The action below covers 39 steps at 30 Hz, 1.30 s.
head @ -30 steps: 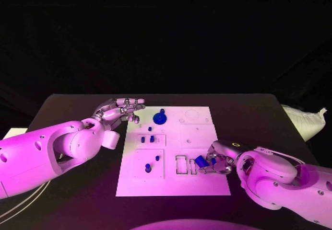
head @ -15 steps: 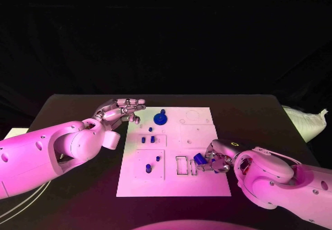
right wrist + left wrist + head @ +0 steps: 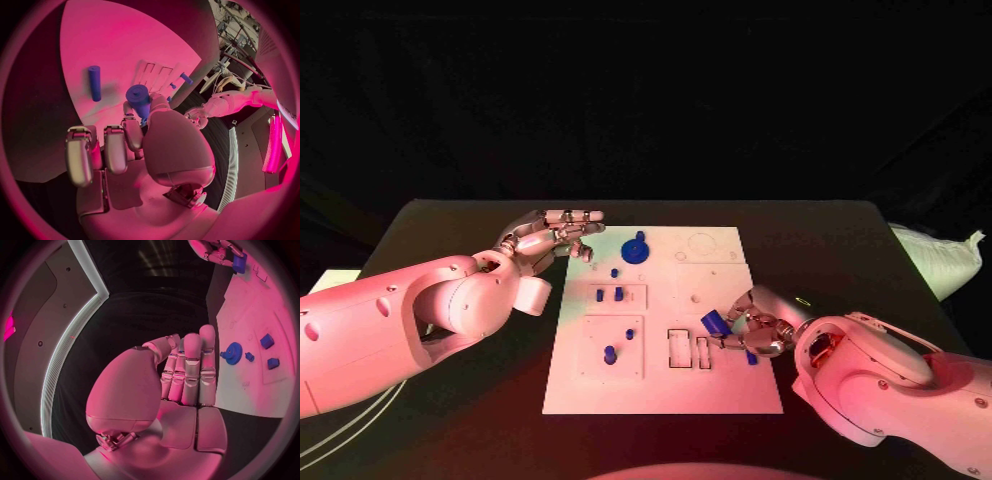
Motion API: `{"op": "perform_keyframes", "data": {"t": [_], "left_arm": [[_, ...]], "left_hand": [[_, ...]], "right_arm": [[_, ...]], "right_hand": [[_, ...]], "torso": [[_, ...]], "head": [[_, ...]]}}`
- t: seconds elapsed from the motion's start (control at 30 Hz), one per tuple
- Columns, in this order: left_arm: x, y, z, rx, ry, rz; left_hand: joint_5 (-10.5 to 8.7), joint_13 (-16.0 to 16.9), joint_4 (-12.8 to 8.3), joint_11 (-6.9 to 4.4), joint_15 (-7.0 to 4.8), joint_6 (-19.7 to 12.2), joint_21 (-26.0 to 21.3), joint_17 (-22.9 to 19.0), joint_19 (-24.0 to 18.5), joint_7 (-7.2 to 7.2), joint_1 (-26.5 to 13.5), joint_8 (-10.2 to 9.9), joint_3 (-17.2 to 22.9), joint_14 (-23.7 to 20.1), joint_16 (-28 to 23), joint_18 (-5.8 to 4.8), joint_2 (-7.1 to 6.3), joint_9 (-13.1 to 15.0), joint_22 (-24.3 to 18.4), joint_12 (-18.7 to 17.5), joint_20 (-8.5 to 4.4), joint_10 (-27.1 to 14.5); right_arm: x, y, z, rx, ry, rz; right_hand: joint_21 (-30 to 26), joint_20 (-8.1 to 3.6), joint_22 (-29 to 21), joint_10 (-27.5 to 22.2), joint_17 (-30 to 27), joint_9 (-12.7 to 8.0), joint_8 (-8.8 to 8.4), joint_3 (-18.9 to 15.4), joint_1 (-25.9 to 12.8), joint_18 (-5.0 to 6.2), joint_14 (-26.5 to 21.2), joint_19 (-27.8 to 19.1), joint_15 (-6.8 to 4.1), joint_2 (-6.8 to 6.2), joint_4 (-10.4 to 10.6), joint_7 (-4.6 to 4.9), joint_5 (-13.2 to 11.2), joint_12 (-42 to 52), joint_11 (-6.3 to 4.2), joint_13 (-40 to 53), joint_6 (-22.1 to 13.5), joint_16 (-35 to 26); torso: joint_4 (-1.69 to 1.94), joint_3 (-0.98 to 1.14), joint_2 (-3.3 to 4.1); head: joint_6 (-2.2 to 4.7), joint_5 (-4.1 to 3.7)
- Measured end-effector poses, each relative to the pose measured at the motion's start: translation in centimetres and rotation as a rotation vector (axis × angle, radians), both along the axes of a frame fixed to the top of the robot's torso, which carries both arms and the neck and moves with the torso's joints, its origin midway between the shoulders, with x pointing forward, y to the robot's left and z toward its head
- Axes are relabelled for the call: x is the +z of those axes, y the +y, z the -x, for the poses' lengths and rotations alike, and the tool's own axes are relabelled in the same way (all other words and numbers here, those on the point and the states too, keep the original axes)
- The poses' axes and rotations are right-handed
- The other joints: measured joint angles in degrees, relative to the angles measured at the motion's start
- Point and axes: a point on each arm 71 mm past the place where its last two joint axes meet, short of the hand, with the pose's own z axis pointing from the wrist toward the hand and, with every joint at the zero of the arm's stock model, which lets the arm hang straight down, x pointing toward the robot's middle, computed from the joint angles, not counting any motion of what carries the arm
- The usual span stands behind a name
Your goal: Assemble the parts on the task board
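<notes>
right hand holds a blue peg over the board

the right hand (image 3: 753,327) pinches a small blue peg (image 3: 715,322) well above the white board (image 3: 718,385) on the black counter (image 3: 444,225), beside two rectangular slots (image 3: 689,350). a second blue peg (image 3: 94,82) lies flat on the board near it. the left hand (image 3: 557,233) hovers at the board's far left corner, fingers straight and pressed together, holding nothing, near a blue gear (image 3: 636,250).

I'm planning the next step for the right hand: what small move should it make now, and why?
Probably carry the blue part a little toward the rectangular slots and lower it. The right hand holds the part above the white board beside those open slots, not yet seated. The left hand waits at the board's far corner.
</notes>
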Motion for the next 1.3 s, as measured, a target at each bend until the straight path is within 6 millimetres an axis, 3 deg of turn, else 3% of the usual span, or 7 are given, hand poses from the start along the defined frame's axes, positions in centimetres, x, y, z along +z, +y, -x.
{"op": "perform_keyframes", "data": {"t": [0.4, 0.63, 0.97, 1.07, 1.17, 1.23, 1.3], "left_arm": [[-0.1, -0.1, 0.0, -0.004, 0.002, 0.001], [-0.1, -0.1, 0.0, -0.005, 0.002, 0.001], [-0.1, -0.1, 0.0, -0.006, 0.003, 0.002], [-0.1, -0.1, 0.0, -0.006, 0.003, 0.002], [-0.1, -0.1, 0.0, -0.006, 0.003, 0.002], [-0.1, -0.1, 0.0, -0.005, 0.003, 0.001], [-0.1, -0.1, 0.0, -0.005, 0.003, 0.001]], "left_hand": [[0.00, 0.0, 0.0, 0.00, 0.00, 0.0, 0.0, 0.0, 0.0, 0.00, 0.0, 0.0, 0.0, 0.0, 0.0, 0.00, 0.00, 0.0, 0.0, 0.0, 0.00, 0.0], [0.00, 0.0, 0.0, 0.00, 0.00, 0.0, 0.0, 0.0, 0.0, 0.00, 0.0, 0.0, 0.0, 0.0, 0.0, 0.01, 0.00, 0.0, 0.0, 0.0, 0.00, 0.0], [0.00, 0.0, 0.0, 0.00, 0.01, 0.0, 0.0, 0.0, 0.0, 0.00, 0.0, 0.0, 0.0, 0.0, 0.0, 0.01, 0.00, 0.0, 0.0, 0.0, 0.00, 0.0], [0.00, 0.0, 0.0, 0.00, 0.01, 0.0, 0.0, 0.0, 0.0, 0.00, 0.0, 0.0, 0.0, 0.0, 0.0, 0.01, 0.00, 0.0, 0.0, 0.0, 0.00, 0.0], [0.00, 0.0, 0.0, 0.00, 0.01, 0.0, 0.0, 0.0, 0.0, 0.00, 0.0, 0.0, 0.0, 0.0, 0.0, 0.00, 0.00, 0.0, 0.0, 0.0, 0.00, 0.0], [0.00, 0.0, 0.0, 0.00, 0.01, 0.0, 0.0, 0.0, 0.0, 0.00, 0.0, 0.0, 0.0, 0.0, 0.0, 0.01, 0.00, 0.0, 0.0, 0.0, 0.00, 0.0], [0.00, 0.0, 0.0, 0.00, 0.01, 0.0, 0.0, 0.0, 0.0, 0.00, 0.0, 0.0, 0.0, 0.0, 0.0, 0.00, 0.00, 0.0, 0.0, 0.0, 0.00, 0.0]], "right_arm": [[-0.3, 2.4, 0.1, 0.011, 0.077, -0.099], [-0.8, 3.8, 0.4, 0.054, 0.143, -0.104], [-1.3, 4.4, 0.3, 0.078, 0.186, -0.081], [-1.3, 4.4, 0.2, 0.077, 0.186, -0.073], [-1.3, 4.4, 0.2, 0.077, 0.181, -0.067], [-1.3, 4.4, 0.2, 0.077, 0.177, -0.063], [-1.3, 4.4, 0.2, 0.078, 0.170, -0.058]], "right_hand": [[0.0, 0.00, 0.0, 0.0, 0.0, 0.1, 0.37, -0.9, 0.0, 0.00, 0.0, 0.0, 0.01, 0.03, 0.8, 0.00, 1.3, -1.1, 0.00, 0.1, 0.0, 0.0], [0.0, 0.00, 0.0, 0.0, 0.0, 1.3, 0.36, -2.1, -2.0, 0.01, 0.0, 0.0, 0.01, 1.99, 0.8, 0.01, 1.3, -1.5, 0.01, 1.8, 0.0, 0.0], [0.0, 0.01, 0.0, 0.0, 0.0, 2.5, 0.33, -3.4, -3.3, 0.01, 0.0, 0.0, 0.01, 3.33, 0.7, 0.09, -0.1, -2.2, 0.01, 2.2, -0.1, -0.2], [0.0, 0.01, 0.0, -0.1, 0.0, 3.0, 0.34, -4.5, -4.3, 0.01, 0.0, 0.0, 0.01, 3.70, 0.6, 0.10, -4.2, -2.6, 0.11, 2.3, -0.1, -0.2], [-0.3, 0.01, 0.0, -0.1, 0.0, 3.7, 1.01, -6.5, -7.7, 0.01, 0.0, 0.0, 0.01, 3.56, 0.5, -0.40, -14.5, -3.4, 0.11, 0.2, 0.1, -0.6], [-0.5, 0.01, 0.0, -0.4, 0.0, 3.8, 1.02, -7.6, -10.0, 0.01, 0.0, 0.0, 0.01, 2.28, 0.6, -0.13, -21.4, -4.5, -0.19, -1.5, -0.2, -0.9], [-0.7, 0.01, 0.0, -0.4, 0.0, 4.1, 1.02, -7.7, -12.1, 0.02, 0.0, 0.0, 0.01, 1.04, 0.7, -0.13, -25.3, -5.4, -0.19, -1.6, -0.4, -1.1]], "torso": [[0.06, -0.02, -0.02], [0.05, -0.04, -0.01], [-0.01, -0.04, 0.01], [0.02, -0.02, 0.01], [0.02, -0.01, 0.01], [0.02, -0.02, 0.01], [-0.01, 0.01, 0.01]], "head": [[-0.19, 0.23], [-0.26, 0.38], [-0.37, 0.61], [-0.42, 0.65], [-0.47, 0.70], [-0.47, 0.73], [-0.47, 0.75]]}}
